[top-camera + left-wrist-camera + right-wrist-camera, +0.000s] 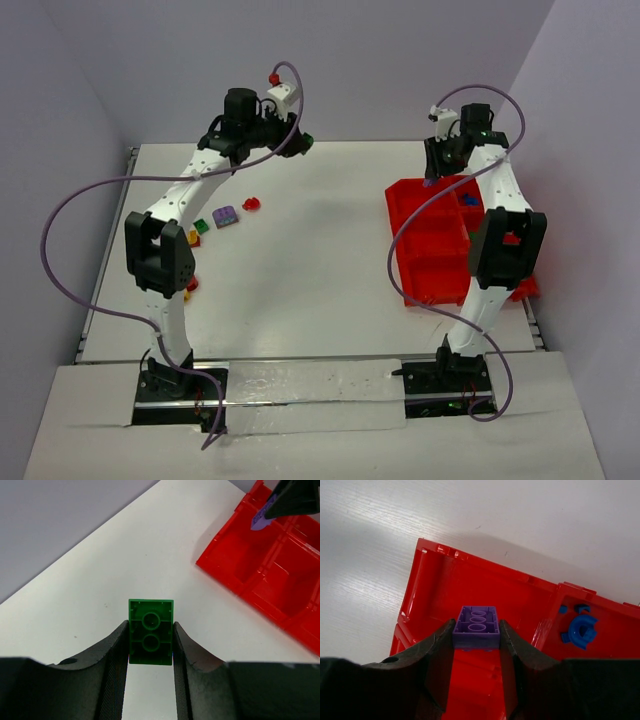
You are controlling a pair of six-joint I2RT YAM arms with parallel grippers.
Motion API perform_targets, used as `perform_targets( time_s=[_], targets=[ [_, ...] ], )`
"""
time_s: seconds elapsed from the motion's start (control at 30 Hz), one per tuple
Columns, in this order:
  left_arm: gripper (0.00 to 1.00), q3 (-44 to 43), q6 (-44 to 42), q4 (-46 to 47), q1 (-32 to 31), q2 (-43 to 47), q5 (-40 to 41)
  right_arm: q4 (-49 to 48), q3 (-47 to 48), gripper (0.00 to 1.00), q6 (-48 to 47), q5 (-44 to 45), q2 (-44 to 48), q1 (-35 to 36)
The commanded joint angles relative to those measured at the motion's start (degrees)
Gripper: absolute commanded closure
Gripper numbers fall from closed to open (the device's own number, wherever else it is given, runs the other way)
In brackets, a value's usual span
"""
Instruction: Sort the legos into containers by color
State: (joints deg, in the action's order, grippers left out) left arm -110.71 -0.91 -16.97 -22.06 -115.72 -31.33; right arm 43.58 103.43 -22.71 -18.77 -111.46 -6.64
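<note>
The purple brick (pixel 476 626) is pinched between the two fingers of the right hand (pixel 476 632), with its hollow underside towards the wrist camera. It hangs over the far corner compartment of the red tray (pixel 445 582). The floor below it shows bare, and the compartment next along holds a blue piece (pixel 582 630). The green brick (pixel 150 631) is clamped the same way in the left hand (pixel 150 642), above bare worktop (pixel 100 580) and well apart from the tray, off its left side. A small scatter of loose legos (pixel 225 215) in purple, red, green and yellow lies on the worktop farther still to the tray's left. These bricks look light, rigid and hard, with smooth and rather slippery plastic faces. I judge the flat opposite side walls the best place to take hold, as both hands do here. A grip across corners or studs would probably let a brick pivot or squirt out. Modest pressure should be enough, and breakage seems unlikely. A brick let go from high up could bounce off the tray's hard floor into a neighbouring compartment, so a low release looks wiser.
</note>
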Motion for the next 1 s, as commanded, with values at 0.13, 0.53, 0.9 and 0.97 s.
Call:
perform_targets(
  time_s=[0.13, 0.53, 0.9, 0.97],
  targets=[
    [1.0, 1.14, -0.64, 1.18, 0.29, 3.42, -0.48, -3.12, -0.42, 0.85, -1.4, 4.5, -1.77, 0.58],
    [0.98, 3.05, -1.28, 2.14, 0.26, 3.83, -14.92, -2.09, 1.84, 0.3, -0.43, 1.33, 0.51, 4.06],
    [0.96, -3.99, -17.5, -14.56, 0.26, 1.11, -29.53, -16.04, -10.35, 0.12, -20.76, -21.18, 18.06, 17.55],
    [0.98, -4.2, -18.88, -15.08, 0.26, 0.76, -30.04, -19.26, -11.21, 0.12, -22.71, -21.88, 18.98, 20.09]
  ],
)
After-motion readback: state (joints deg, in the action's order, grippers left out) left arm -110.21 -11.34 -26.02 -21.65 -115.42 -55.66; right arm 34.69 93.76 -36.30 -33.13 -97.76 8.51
